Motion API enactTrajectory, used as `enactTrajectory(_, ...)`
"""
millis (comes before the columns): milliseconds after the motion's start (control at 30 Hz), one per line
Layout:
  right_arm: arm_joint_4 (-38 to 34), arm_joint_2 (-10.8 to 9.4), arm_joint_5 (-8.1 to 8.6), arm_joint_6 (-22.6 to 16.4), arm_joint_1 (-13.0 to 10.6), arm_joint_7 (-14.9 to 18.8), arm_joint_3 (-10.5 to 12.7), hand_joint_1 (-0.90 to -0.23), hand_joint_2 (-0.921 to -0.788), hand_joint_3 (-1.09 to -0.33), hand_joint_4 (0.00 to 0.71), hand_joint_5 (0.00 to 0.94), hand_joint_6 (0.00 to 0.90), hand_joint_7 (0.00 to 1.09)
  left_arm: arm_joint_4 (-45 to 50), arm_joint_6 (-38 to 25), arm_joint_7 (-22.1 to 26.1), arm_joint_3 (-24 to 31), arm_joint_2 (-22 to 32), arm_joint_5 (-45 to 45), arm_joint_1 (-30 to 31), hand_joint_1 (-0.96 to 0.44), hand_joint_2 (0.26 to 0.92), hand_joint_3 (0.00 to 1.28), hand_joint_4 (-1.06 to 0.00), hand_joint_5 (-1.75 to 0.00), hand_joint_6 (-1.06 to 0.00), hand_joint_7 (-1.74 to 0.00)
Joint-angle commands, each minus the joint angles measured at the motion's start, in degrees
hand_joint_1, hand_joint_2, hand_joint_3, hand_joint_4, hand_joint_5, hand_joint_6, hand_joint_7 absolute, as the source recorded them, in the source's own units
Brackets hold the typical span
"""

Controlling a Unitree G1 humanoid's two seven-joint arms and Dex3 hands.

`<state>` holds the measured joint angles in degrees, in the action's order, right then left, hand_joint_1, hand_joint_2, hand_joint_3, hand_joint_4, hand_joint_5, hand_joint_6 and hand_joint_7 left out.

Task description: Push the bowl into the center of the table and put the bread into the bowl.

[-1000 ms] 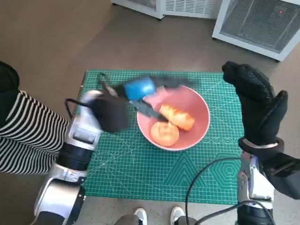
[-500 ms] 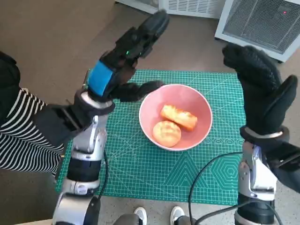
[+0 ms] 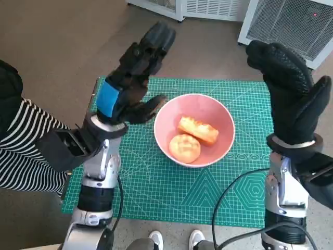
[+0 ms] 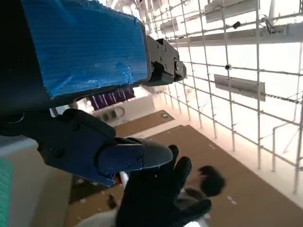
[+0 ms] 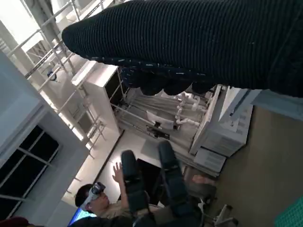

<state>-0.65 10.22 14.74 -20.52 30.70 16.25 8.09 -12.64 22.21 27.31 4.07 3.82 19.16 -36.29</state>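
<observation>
Both my hands are up and empty: taped black left hand point(image 3: 132, 78) and gloved right hand point(image 3: 291, 99), fingers spread. Two golden bread pieces point(image 3: 191, 138) sit in the pink round bowl point(image 3: 221, 117), mid-table on the green cutting mat point(image 3: 171, 192).

Pink bowl point(image 3: 194, 129) sits on a green mat point(image 3: 156, 182) ruled with a pale grid, and both pieces of bread point(image 3: 197, 129) in it are golden orange. The left hand point(image 3: 136, 73) is black with a bright blue patch of tape (very blue in the wrist view too); the right hand point(image 3: 289, 94) wears a black knit glove. There's a black-and-white striped sleeve point(image 3: 26, 151) at the edge, over brown floor point(image 3: 57, 47).
</observation>
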Motion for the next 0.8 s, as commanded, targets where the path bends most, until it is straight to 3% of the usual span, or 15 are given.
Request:
enactTrajectory(33,-1.57,0.45,-1.29,-0.03,-0.13,0.15,-0.33,-0.688,-0.921,-0.670,0.185,0.003,0.066,0.47,1.31,-0.23,0.72,-0.07,-0.35,1.20,0.83,-0.69,0.921,0.45,-0.11,-0.01,-0.20,0.00)
enactTrajectory(800,-8.48,0.18,-5.68,-5.94,-0.14,-0.81,-0.64,-0.707,-0.921,-0.688,0.175,0.000,0.042,0.48,-3.57,5.55,4.06,1.71,-1.24,2.96,0.35,-0.68,0.921,0.45,-0.04,0.00,-0.12,0.00)
